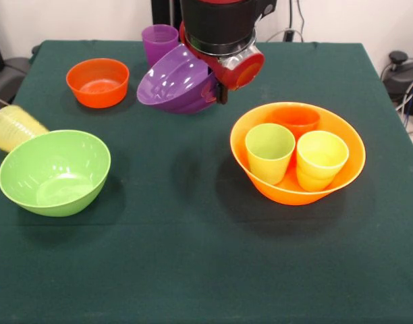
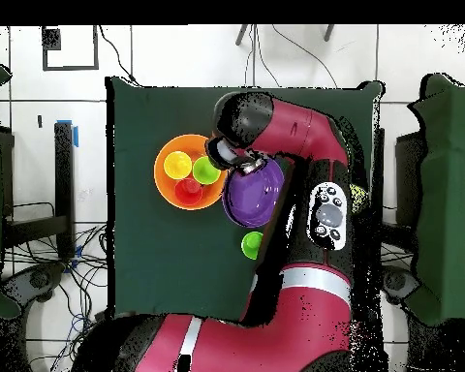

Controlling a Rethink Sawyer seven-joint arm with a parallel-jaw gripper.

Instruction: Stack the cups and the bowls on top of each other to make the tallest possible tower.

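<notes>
My gripper is shut on the right rim of the wide purple bowl, which hangs tilted above the cloth with its mouth facing up and left. From above, the gripper and purple bowl sit just beside the large yellow-orange bowl. That bowl stands to the right and holds three upright cups: lime green, yellow and orange. A purple cup stands behind the held bowl.
A small orange bowl stands at the far left. A deep lime green bowl sits near left, with a pale yellow cup lying on its side behind it. The arm hides much of the table from above.
</notes>
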